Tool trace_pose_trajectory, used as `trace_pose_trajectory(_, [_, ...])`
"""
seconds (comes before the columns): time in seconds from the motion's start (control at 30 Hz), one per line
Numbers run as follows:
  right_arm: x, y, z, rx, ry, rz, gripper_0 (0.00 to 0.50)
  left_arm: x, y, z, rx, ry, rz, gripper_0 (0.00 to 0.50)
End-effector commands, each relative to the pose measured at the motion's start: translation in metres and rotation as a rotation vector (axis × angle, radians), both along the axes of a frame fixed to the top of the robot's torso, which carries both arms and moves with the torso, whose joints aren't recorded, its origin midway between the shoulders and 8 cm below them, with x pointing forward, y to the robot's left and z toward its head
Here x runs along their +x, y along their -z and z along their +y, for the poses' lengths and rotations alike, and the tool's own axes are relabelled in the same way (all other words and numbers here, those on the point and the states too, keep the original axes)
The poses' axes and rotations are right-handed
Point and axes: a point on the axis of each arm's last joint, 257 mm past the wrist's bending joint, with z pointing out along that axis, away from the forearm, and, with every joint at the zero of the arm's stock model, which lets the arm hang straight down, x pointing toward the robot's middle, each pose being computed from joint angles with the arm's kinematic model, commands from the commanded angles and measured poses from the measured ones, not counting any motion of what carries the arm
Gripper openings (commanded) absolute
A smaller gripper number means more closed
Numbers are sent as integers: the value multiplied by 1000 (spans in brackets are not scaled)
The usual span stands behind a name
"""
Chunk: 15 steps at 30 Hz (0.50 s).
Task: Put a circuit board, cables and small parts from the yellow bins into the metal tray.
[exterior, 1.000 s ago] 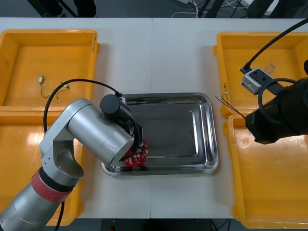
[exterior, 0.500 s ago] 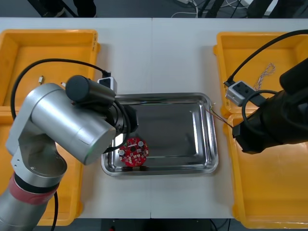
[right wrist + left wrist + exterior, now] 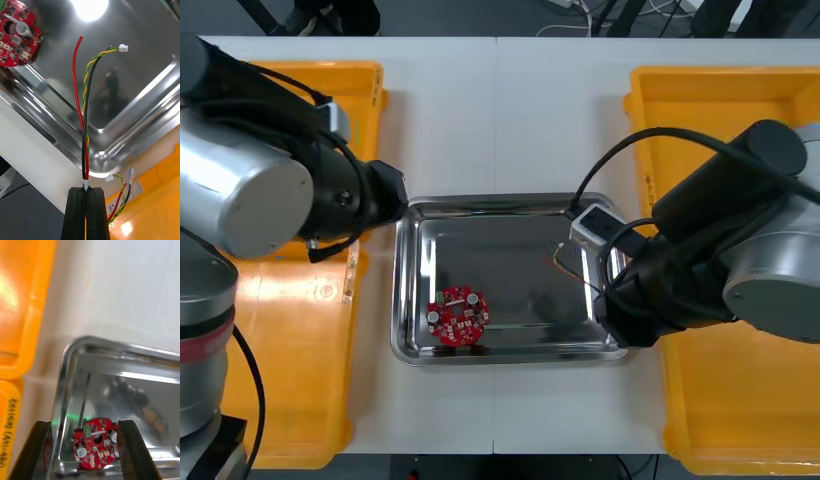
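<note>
Gripping the red and yellow cable (image 3: 84, 127) tight between its fingers, the right gripper (image 3: 86, 189) hangs over the near right corner of the metal tray (image 3: 510, 200), with the loose wire ends above the shiny floor. The left gripper (image 3: 84, 423) stands wide and holds nothing, at the tray's far left corner beside the left yellow bins (image 3: 290, 340). The round red circuit board (image 3: 458, 316) lies in the tray's near left corner
</note>
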Motion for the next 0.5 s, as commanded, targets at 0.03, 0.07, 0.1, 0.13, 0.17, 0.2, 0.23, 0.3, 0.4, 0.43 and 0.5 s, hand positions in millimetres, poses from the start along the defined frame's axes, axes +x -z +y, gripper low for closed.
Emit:
trace_pose_trajectory(0.03, [4, -2, 33, -25, -157, -67, 0, 20, -40, 36, 49, -11, -82, 500])
trace_pose_trajectory(0.07, [6, 0, 37, -40, -188, -79, 0, 24, -42, 43, 55, -24, -80, 500])
trace_pose_trajectory(0.1, [7, 1, 38, -46, -201, -85, 0, 26, -43, 47, 59, -33, -77, 500])
trace_pose_trajectory(0.13, [9, 4, 40, -56, -226, -90, 0, 30, -46, 54, 61, -46, -74, 500])
trace_pose_trajectory(0.17, [11, 7, 43, -65, -249, -97, 0, 34, -49, 60, 61, -57, -67, 500])
trace_pose_trajectory(0.2, [12, 9, 44, -70, -261, -98, 0, 35, -49, 63, 61, -63, -63, 500])
trace_pose_trajectory(0.23, [14, 12, 45, -77, -282, -99, 0, 39, -52, 72, 59, -81, -56, 500])
trace_pose_trajectory(0.3, [16, 15, 45, -87, -314, -99, 0, 46, -55, 82, 57, -102, -47, 500])
trace_pose_trajectory(0.4, [18, 22, 40, -125, -362, -94, 0, 56, -61, 100, 53, -139, -31, 500])
trace_pose_trajectory(0.43, [20, 24, 38, -139, -381, -99, 0, 60, -64, 107, 47, -154, -29, 500])
trace_pose_trajectory(0.5, [21, 27, 34, -165, -407, -107, 0, 66, -68, 116, 39, -174, -25, 500])
